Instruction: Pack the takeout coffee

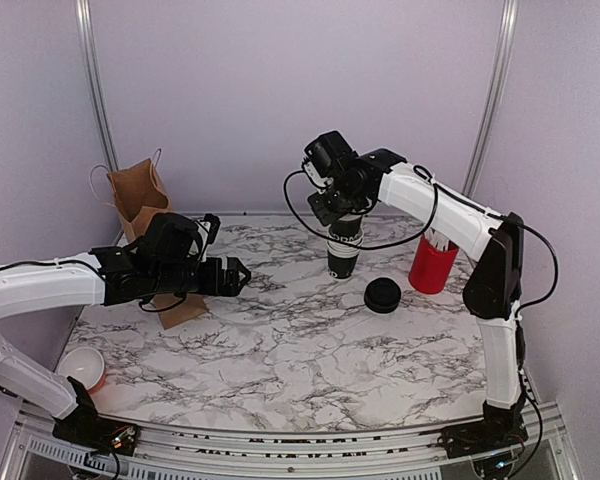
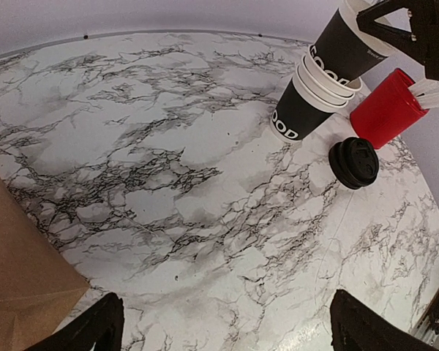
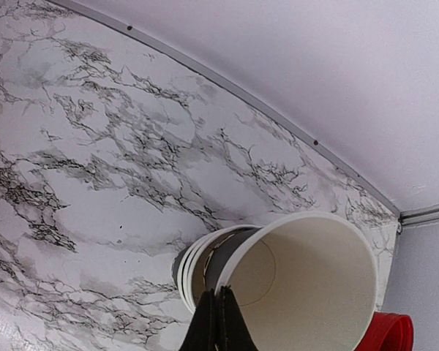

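Desk [image 1: 280, 350]: a white marble-pattern top with grey veins. All the things stand on it, and both arms are over it.

Left arm [image 1: 50, 285]: it comes in from the left side and lies low over the left part of the desk, in front of the bag.

Left jaws: we see them wide open with nothing between them. They point to the right, toward the cups, and are well apart from them.

Right arm [image 1: 430, 200]: it rises from the near right corner and reaches to the far middle, above the cups.

Right jaws: they are closed tight and pinch the rim of the takeout coffee cup [image 2: 347, 47] from above.

Brown paper bag [image 1: 140, 195]: it stands upright at the far left, partly hidden behind the left arm.

Stack of cups [image 2: 300, 110]: black cups with white rims, nested, at the far middle of the desk.

Red cup [image 1: 432, 265]: it is just right of the stack and has white sticks in it.

Takeout coffee cup: black outside and white inside, with no lid on it. It is tilted at the mouth of the stack. We cannot tell if its bottom sits inside the stack.

Black lid [image 1: 382, 295]: round, flat on the desk, near the stack on its near right side and just left of the red cup.

Small white cup [image 1: 80, 368]: it stands alone at the near left corner.
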You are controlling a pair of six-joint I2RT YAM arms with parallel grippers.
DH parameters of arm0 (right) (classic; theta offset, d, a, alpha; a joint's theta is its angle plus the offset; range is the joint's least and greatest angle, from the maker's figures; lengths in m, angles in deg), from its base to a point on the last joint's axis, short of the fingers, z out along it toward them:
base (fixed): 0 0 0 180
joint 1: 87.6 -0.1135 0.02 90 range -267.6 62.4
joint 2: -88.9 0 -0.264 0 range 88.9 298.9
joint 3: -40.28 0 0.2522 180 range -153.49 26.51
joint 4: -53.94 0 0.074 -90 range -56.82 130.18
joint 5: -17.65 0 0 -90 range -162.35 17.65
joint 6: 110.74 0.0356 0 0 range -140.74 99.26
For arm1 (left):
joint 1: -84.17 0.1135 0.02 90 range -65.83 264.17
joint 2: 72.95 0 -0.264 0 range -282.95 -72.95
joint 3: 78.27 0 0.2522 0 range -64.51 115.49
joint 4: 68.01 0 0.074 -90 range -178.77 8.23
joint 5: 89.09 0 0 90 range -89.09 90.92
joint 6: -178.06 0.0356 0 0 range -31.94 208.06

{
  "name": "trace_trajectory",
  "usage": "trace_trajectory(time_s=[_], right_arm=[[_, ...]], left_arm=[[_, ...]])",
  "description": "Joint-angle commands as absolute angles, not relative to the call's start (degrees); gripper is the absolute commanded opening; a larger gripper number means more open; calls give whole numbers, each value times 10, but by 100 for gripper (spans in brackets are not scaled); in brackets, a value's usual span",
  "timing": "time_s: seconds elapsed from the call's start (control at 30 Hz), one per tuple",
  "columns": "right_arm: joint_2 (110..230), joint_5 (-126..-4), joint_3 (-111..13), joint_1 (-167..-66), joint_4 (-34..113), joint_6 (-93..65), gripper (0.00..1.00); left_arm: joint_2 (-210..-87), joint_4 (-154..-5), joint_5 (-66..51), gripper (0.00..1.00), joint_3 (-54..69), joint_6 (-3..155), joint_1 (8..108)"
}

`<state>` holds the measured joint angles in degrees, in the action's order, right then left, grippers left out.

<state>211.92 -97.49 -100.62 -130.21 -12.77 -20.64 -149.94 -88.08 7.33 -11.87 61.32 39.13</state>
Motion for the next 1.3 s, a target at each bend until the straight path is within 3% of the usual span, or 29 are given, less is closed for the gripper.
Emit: trace_trajectory(time_s=[0.0, 0.77, 1.27], right_arm=[[2100, -991, -1031, -1308, -147, -212, 0], [2000, -967, -1026, -1329, -150, -209, 0], [1917, -940, -854, -1457, -112, -153, 0]], left_arm=[[-1494, -879, 65, 99, -119, 615, 395], [-1502, -883, 73, 99, -98, 614, 399], [-1487, -886, 89, 99, -115, 599, 415]])
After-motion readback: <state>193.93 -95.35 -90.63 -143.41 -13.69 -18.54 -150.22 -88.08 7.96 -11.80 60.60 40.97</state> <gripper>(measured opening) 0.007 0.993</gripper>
